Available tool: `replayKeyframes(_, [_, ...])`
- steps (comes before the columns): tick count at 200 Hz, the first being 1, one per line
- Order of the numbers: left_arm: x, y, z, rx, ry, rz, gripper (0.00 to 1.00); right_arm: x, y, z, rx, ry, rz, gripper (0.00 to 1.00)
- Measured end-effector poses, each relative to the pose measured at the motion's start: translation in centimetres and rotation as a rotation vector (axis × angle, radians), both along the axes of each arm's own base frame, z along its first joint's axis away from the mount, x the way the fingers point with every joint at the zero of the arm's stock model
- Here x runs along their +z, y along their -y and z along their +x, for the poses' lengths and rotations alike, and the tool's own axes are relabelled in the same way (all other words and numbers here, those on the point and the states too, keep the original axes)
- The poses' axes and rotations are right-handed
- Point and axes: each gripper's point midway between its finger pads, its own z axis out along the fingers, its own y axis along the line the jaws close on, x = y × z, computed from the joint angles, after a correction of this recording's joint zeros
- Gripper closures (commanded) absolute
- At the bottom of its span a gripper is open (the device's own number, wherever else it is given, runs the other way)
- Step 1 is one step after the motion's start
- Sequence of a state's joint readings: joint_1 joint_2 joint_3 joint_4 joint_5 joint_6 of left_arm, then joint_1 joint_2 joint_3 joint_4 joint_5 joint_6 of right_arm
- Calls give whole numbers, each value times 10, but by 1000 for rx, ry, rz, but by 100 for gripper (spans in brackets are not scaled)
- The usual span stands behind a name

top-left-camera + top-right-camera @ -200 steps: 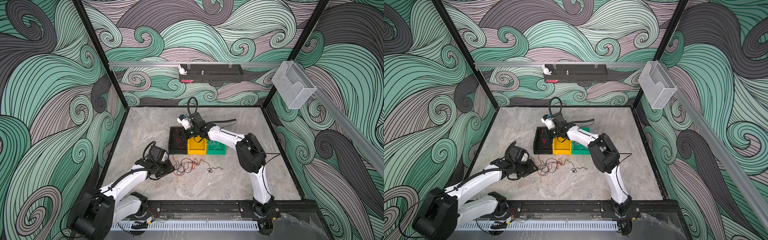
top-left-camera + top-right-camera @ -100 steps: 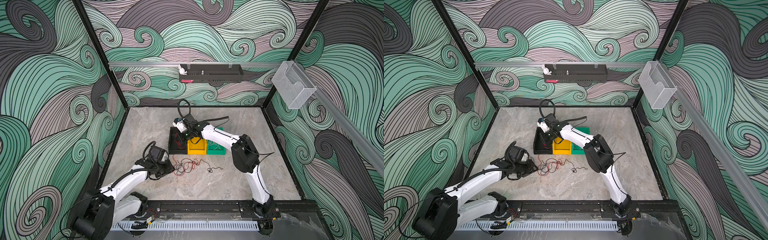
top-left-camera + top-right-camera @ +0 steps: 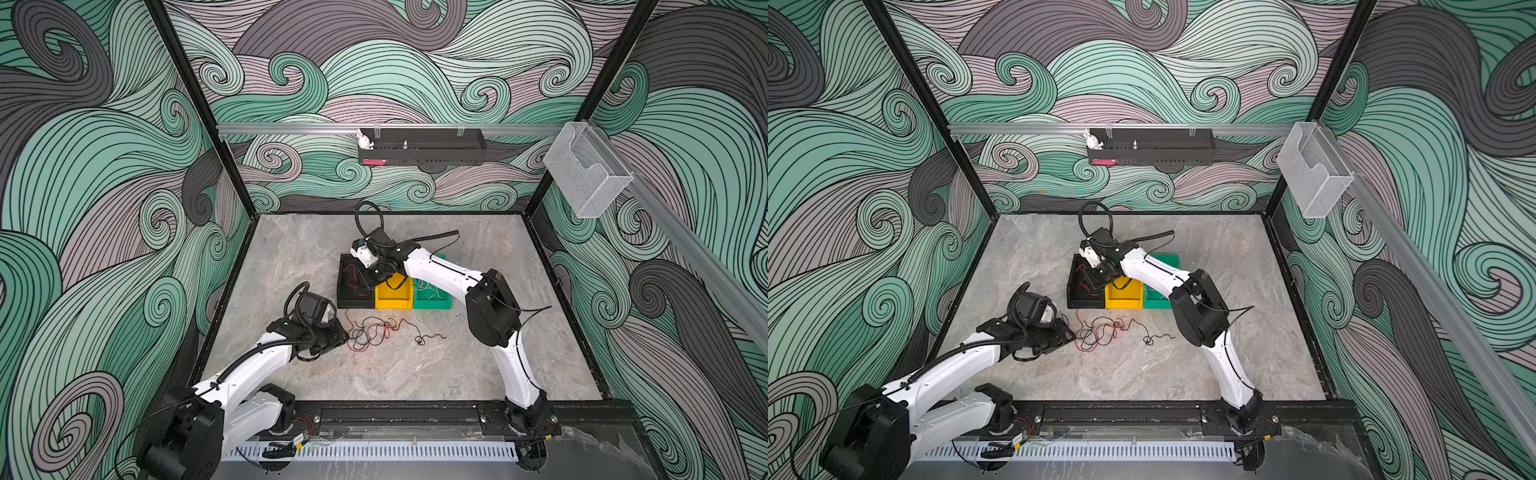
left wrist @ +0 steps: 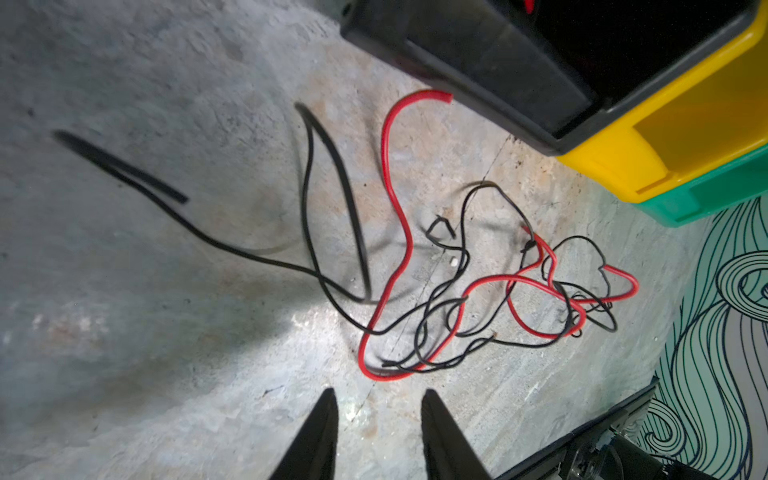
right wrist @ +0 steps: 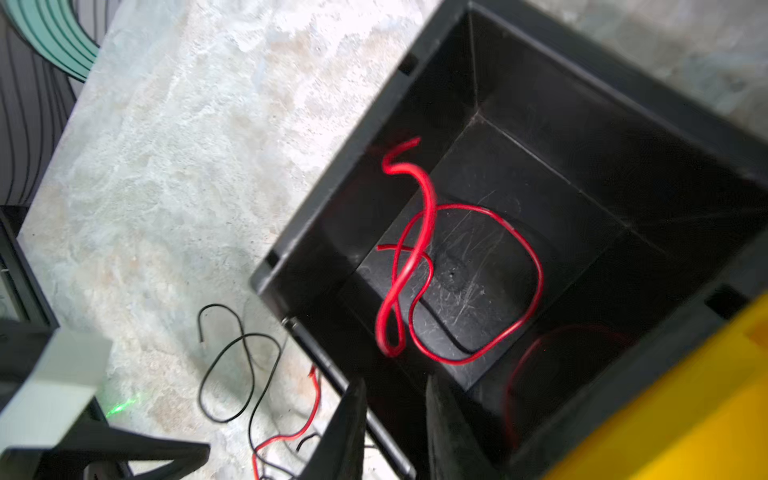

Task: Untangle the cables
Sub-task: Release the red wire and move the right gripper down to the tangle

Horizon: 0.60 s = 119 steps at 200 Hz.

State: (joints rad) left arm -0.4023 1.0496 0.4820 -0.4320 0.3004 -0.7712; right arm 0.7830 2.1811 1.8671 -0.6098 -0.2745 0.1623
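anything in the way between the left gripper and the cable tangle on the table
nothing visible. in the left wrist view only bare table lies between the open left gripper and the tangle of cables; the black bin stands off that path.

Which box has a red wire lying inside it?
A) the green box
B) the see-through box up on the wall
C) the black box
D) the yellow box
C: the right wrist view shows a red wire lying in loops on the bottom of the black box.
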Motion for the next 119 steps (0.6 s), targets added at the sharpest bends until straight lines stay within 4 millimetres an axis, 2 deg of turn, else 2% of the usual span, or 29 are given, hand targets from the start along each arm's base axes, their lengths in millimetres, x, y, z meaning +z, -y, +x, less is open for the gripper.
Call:
replayKeyframes(37, [2, -1, -2, 1, 2, -1, 62, 54, 11, -10, 4, 71, 57, 64])
replayKeyframes(59, [3, -1, -3, 3, -1, -4, 58, 73, 25, -24, 7, 92, 74, 63])
replayKeyframes(79, [4, 1, -3, 0, -3, -20, 52, 70, 42, -41, 5, 79, 63, 62])
replayKeyframes(119, [10, 14, -1, -17, 9, -98, 47, 26, 87, -85, -29, -22, -12, 60])
